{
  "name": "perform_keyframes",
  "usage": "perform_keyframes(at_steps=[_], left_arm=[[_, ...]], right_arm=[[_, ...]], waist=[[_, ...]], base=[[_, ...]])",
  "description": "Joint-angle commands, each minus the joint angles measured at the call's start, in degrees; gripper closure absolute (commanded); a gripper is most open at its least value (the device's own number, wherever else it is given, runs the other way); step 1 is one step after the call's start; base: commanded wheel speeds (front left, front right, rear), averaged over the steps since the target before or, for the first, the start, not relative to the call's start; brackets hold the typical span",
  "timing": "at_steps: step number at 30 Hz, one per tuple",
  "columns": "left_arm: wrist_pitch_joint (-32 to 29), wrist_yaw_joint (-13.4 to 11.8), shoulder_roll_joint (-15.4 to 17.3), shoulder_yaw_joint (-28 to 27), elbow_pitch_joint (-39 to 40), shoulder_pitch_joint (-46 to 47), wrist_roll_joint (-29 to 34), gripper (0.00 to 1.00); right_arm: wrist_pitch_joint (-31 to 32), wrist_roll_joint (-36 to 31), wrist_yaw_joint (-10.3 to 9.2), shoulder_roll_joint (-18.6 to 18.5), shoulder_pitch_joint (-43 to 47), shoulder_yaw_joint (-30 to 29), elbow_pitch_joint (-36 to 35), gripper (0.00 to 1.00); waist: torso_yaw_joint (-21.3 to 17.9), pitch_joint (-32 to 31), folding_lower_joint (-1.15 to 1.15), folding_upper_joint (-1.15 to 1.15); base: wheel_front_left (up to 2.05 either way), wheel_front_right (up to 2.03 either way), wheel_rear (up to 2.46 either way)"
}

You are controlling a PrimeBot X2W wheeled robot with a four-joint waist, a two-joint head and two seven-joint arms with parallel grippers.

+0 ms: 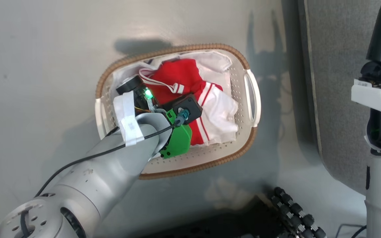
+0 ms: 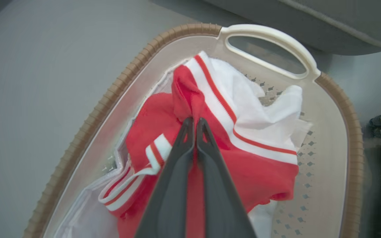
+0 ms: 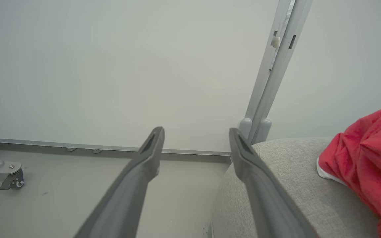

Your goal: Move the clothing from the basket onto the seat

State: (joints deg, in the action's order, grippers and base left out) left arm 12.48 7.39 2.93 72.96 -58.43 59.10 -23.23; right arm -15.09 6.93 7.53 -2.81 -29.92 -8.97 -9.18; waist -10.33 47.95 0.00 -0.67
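The oval cream basket with its brown woven rim stands on the grey floor. In it lies crumpled red clothing with white stripes and panels, on a white liner. My left arm reaches down into the basket. In the left wrist view, my left gripper is shut on a raised fold of the red clothing. The grey woven seat lies to the basket's right. My right gripper stands open and empty over the seat's edge, where another red garment lies.
A pale wall panel with a grey metal post stands beyond the seat. A small caster wheel sits on the floor at the left. My base's black roller wheel shows just below the basket.
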Motion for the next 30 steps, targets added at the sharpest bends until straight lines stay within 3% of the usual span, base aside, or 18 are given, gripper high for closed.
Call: perform_keyframes(at_steps=[1,8,15,23,30], left_arm=[[1.1,-0.6,0.1,-0.5,0.9,-1.3,-0.5,1.0],[2.9,-3.4,2.9,-3.7,8.9,-5.3,-1.4,1.0],[2.7,-6.1,9.1,-7.5,21.9,-8.8,0.7,1.0],[2.3,-6.7,16.3,-9.5,31.8,-6.5,2.0,1.0],[-2.9,-4.6,22.0,-11.7,40.2,-1.1,0.6,1.0]], right_arm=[[-0.1,-0.7,-0.08,-0.2,1.3,-0.1,0.5,0.0],[-0.1,-2.9,-0.08,-0.2,5.5,-0.4,3.5,0.0],[-0.1,-4.7,-0.08,-0.2,10.7,-0.4,6.7,0.0],[-0.1,-4.8,-0.08,-0.2,15.4,2.4,10.5,0.0],[-0.1,-3.8,-0.08,-0.2,16.6,6.4,13.1,0.0]], waist=[[2.9,-5.8,0.0,0.67],[5.2,-15.5,0.0,0.67],[6.2,-25.1,0.0,0.67],[5.1,-33.7,0.0,0.67],[3.8,-37.3,0.0,0.67]], base=[[0.0,0.0,0.0],[0.0,0.0,0.0],[0.0,0.0,0.0],[0.0,0.0,0.0],[0.0,0.0,0.0]])
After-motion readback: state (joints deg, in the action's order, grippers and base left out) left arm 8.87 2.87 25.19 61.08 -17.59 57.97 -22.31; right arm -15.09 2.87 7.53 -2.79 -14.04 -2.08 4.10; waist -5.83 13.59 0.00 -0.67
